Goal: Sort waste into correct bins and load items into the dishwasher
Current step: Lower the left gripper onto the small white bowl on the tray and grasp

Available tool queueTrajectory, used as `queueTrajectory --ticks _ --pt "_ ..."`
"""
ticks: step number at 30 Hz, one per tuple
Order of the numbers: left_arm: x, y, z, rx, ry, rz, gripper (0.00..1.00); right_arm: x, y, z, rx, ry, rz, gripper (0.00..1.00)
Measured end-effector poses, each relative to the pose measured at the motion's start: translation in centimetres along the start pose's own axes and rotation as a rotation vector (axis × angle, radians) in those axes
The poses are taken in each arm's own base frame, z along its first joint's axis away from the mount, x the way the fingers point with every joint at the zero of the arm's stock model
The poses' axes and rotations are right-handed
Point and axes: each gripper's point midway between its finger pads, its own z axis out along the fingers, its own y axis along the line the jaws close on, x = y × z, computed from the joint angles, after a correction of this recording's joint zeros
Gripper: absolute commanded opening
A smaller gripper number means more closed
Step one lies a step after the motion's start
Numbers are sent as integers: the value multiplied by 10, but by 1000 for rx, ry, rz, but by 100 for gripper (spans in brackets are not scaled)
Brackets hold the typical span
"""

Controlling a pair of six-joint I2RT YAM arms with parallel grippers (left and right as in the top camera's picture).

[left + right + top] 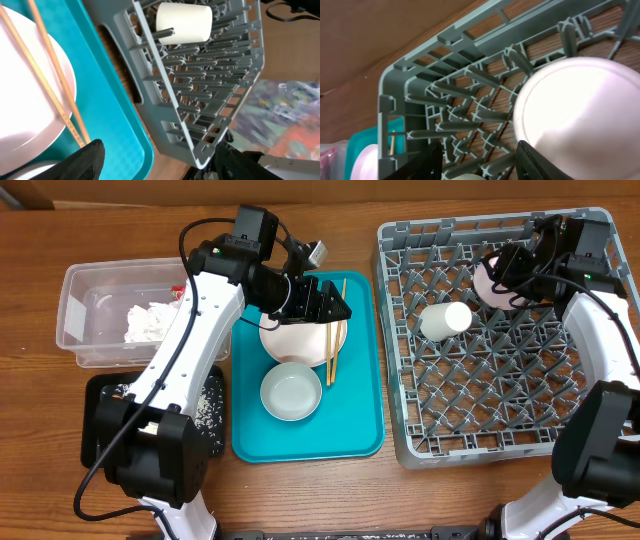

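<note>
Overhead, the waste looks sorted: the napkin (pixel 150 322) and red wrapper (pixel 178 288) lie in the clear tub (pixel 75 310), and rice crumbs (pixel 211 408) speckle the black tray (pixel 100 435). Loading is about half done, I judge. The white cup (pixel 445 320) lies on its side in the dish rack (pixel 500 430). The pink bowl (pixel 493 284) sits among the pegs near the far edge, the right jaws spread beside its rim, gripping nothing. Left to load: the plate (pixel 290 340), the chopsticks (pixel 334 340) across it, and the grey bowl (pixel 291 393), all on the teal tray (pixel 360 420). The left jaws hover released above the plate. The chopsticks probably have to come off first. The left arm (pixel 190 340) crosses the tub's corner above the counter (pixel 40 430).
</note>
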Motion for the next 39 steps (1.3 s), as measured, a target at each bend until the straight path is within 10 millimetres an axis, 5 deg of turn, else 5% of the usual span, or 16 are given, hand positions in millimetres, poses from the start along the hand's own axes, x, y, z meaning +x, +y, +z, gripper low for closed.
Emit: queueTrajectory --ticks 6,12,17,27,32,39 --pt "2 18 -1 -105 0 -19 68 -7 14 -19 -23 -28 -15 49" --pt "3 37 -5 -211 -4 -55 61 -26 66 -97 -73 -157 -93 49" --pt "7 53 -9 -310 2 -78 59 -16 111 -142 -128 -199 -160 50" --pt "32 54 -39 -519 12 -121 54 39 156 -131 -193 -37 -211 50" --pt "52 54 -59 -604 24 -203 37 61 187 -125 -248 16 -244 50" --pt "77 74 -51 -661 95 -269 25 88 215 -117 -247 56 -297 54"
